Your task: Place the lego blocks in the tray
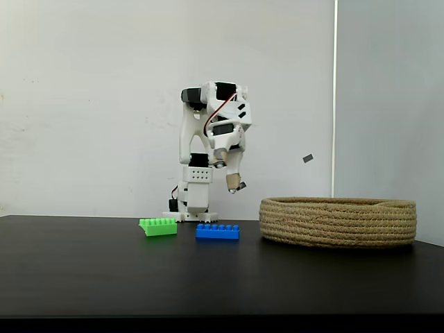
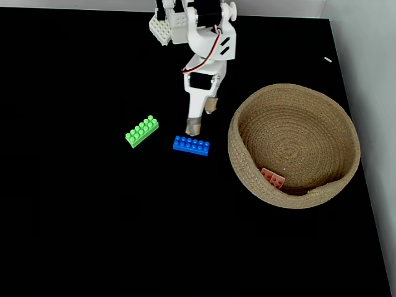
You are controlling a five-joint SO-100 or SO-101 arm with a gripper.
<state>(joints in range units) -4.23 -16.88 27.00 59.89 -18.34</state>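
The blue brick [image 1: 217,232] [image 2: 191,145] lies flat on the black table, left of the basket. Further left is the green brick [image 1: 158,226] [image 2: 142,131], lying at an angle. The pale pink brick [image 2: 272,178] rests inside the rope basket [image 1: 338,222] [image 2: 247,111], near its front wall. My gripper [image 1: 237,184] [image 2: 203,117] hangs fingers-down above the table, just behind the blue brick and clear of it. Its tape-tipped fingers [image 2: 194,127] stand apart with nothing between them.
The arm's white base [image 1: 194,198] stands at the back of the table against a pale wall. The table's right edge [image 2: 365,185] runs close beside the basket. Open black surface lies in front of the bricks.
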